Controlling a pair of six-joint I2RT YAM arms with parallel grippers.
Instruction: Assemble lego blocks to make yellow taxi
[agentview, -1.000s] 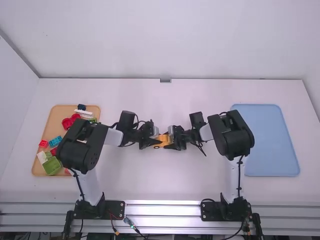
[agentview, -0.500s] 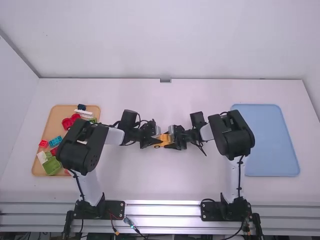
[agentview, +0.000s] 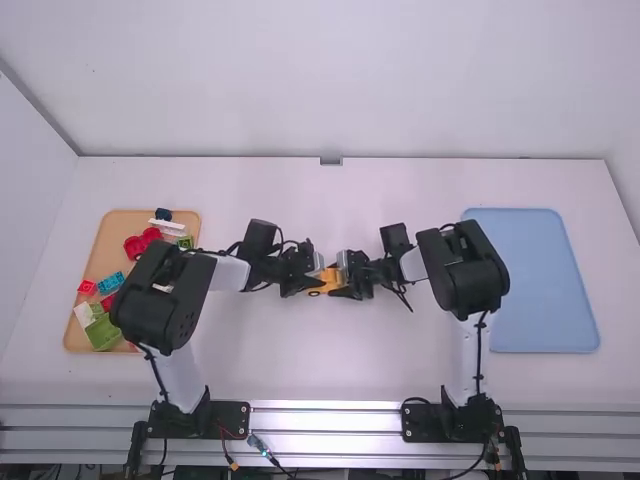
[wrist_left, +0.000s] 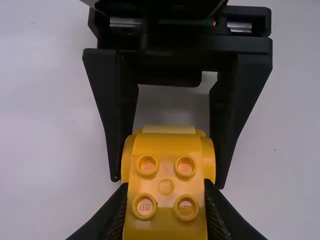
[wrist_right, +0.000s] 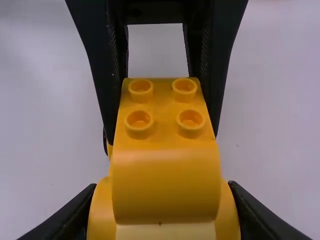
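Note:
Near the middle of the table, a yellow block piece (agentview: 326, 281) lies between the left gripper (agentview: 308, 284) and the right gripper (agentview: 345, 285), which face each other. In the left wrist view the left gripper (wrist_left: 166, 212) is shut on the narrower studded end of the yellow piece (wrist_left: 166, 172); the other gripper's fingers flank its far, wider end. From the right wrist, the right gripper (wrist_right: 162, 207) is shut on the wide rounded end of the yellow piece (wrist_right: 165, 185), with four studs' worth of flat top between the left gripper's fingers beyond. The underside is hidden.
An orange tray (agentview: 112, 232) at the left holds several red, green, blue and white blocks, partly beneath the left arm. A blue tray (agentview: 545, 290) lies at the right, beside the right arm. White table surface (agentview: 330, 360) surrounds the grippers.
The left arm and gripper have shifted very slightly to the right. The right arm holds its place, and the yellow piece stays between the two grippers.

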